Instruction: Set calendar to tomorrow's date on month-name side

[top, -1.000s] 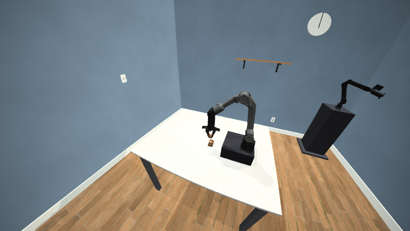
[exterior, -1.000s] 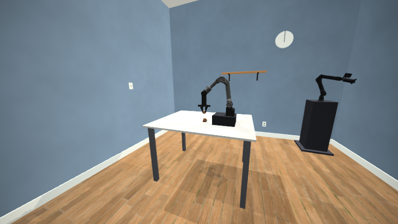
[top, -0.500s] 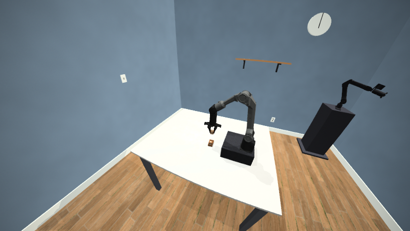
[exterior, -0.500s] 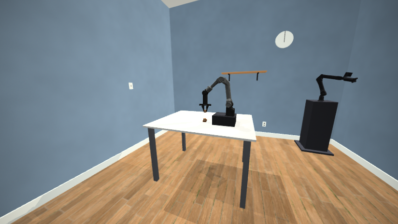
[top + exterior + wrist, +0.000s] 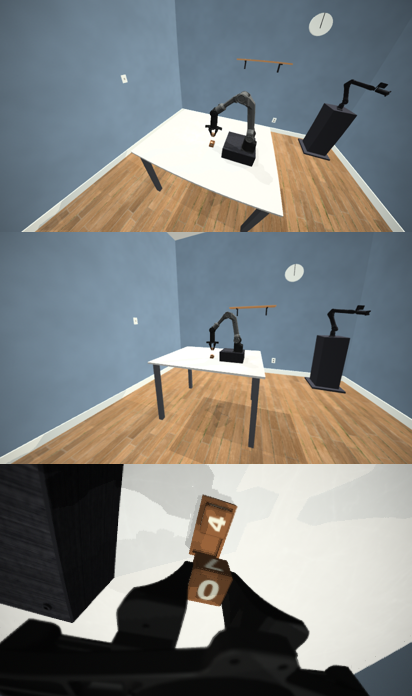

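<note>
My gripper (image 5: 207, 576) (image 5: 213, 133) (image 5: 211, 348) is shut on a brown wooden cube (image 5: 207, 588) and holds it well above the white table (image 5: 184, 161). In the wrist view the held cube shows a white 0 toward the camera and a 7 on the face above it. Below it on the table stands the brown calendar tray (image 5: 212, 526) (image 5: 214, 142) (image 5: 211, 357) with the other cube in it, showing a 4 on top. The tray's month side is too small to read in the top and exterior views.
The arm's black base block (image 5: 239, 148) (image 5: 55, 534) stands on the table just right of the tray. A second dark arm on a black pedestal (image 5: 328, 129) stands on the floor to the right, away from the table.
</note>
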{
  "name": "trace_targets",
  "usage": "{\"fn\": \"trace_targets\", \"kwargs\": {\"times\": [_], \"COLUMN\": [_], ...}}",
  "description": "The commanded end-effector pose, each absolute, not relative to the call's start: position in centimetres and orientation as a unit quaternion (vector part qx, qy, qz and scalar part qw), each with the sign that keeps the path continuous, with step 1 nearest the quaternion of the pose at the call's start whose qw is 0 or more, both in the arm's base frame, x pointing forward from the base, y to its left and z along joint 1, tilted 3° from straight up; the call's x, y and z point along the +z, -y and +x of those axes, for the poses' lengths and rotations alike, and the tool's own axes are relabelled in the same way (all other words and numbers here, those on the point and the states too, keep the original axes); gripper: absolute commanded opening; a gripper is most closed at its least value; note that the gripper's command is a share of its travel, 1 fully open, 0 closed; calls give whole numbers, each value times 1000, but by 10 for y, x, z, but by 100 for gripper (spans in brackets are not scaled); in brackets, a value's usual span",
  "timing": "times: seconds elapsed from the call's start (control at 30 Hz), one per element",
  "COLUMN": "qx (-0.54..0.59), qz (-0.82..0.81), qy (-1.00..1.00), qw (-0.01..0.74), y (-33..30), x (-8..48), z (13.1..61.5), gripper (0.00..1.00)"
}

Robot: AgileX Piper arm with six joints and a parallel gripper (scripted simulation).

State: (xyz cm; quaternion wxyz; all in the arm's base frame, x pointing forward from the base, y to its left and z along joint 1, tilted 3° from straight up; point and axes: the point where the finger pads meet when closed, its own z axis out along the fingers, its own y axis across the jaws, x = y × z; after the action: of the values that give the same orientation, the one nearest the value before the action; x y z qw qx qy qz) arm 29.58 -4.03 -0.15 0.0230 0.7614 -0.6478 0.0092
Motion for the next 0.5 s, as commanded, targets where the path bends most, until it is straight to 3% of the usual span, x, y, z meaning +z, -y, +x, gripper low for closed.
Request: {"fn": "trace_targets", "kwargs": {"times": [0.0, 0.47], "qx": [9, 9], "qz": [761, 761], "qy": [648, 648], "qw": [24, 24], "y": [41, 44], "x": [-10, -62], "z": [296, 295], "gripper": [34, 34]}}
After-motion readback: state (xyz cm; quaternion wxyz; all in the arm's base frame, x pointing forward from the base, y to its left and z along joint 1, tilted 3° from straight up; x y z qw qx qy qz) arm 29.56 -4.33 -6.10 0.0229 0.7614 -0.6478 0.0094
